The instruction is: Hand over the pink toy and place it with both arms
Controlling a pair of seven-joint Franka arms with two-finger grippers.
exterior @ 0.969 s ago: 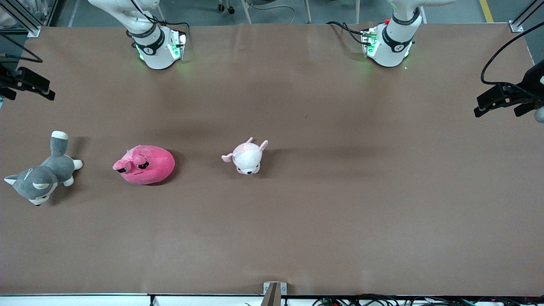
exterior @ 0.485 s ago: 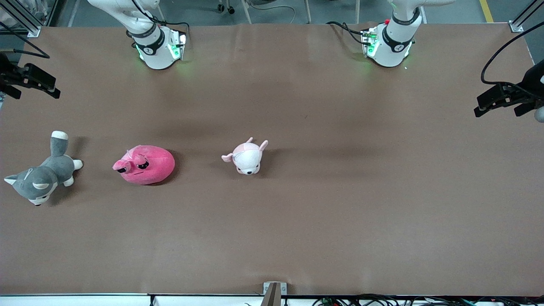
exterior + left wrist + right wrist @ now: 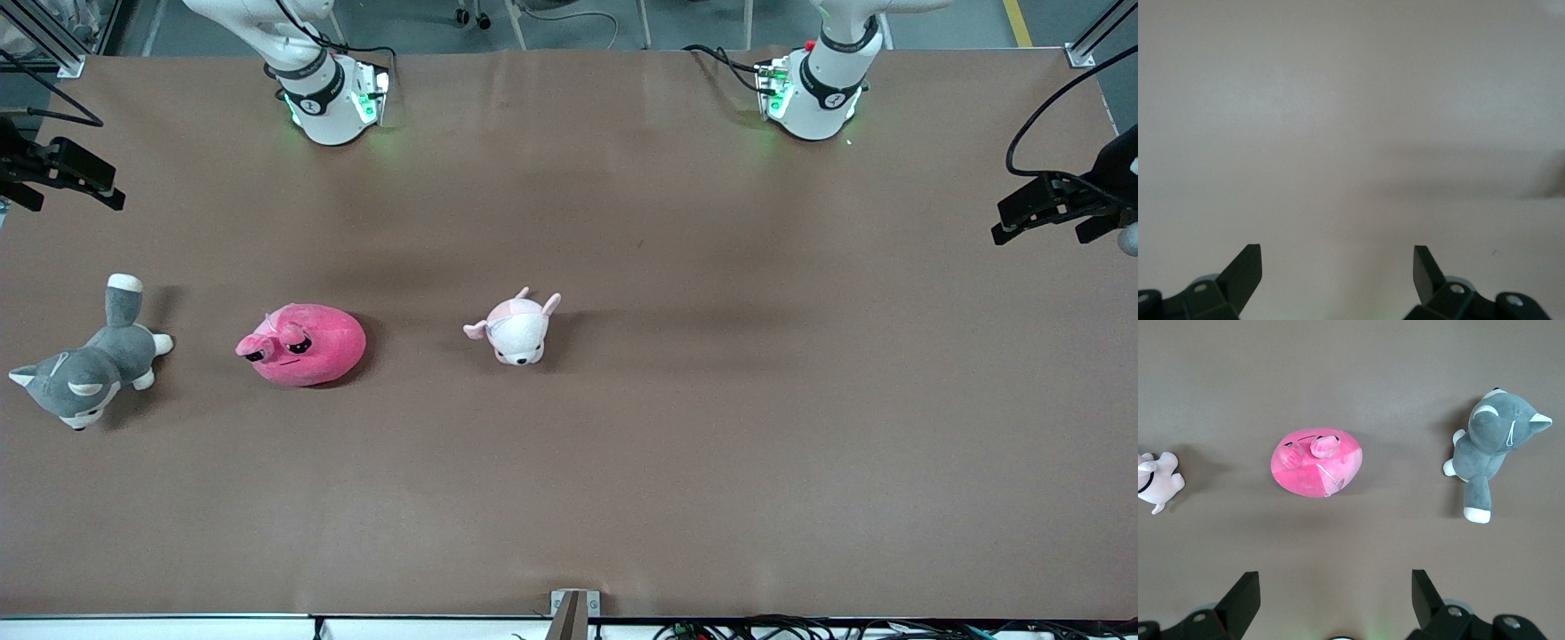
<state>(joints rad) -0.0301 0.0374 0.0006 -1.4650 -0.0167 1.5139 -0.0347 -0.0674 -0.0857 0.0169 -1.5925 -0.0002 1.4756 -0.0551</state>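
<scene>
Table surface carries three plush toys in a row. Pink toy lies toward the right arm's end, untouched, between the grey-and-white dog plush at that end and the pale pink-and-white plush near the middle; all three are well apart.

Right gripper hangs in the air over the table edge at its own end, fingers spread wide with nothing between them; its wrist view shows all three toys below.

Left gripper hangs over the other end, fingers likewise apart and empty, above bare table.
</scene>
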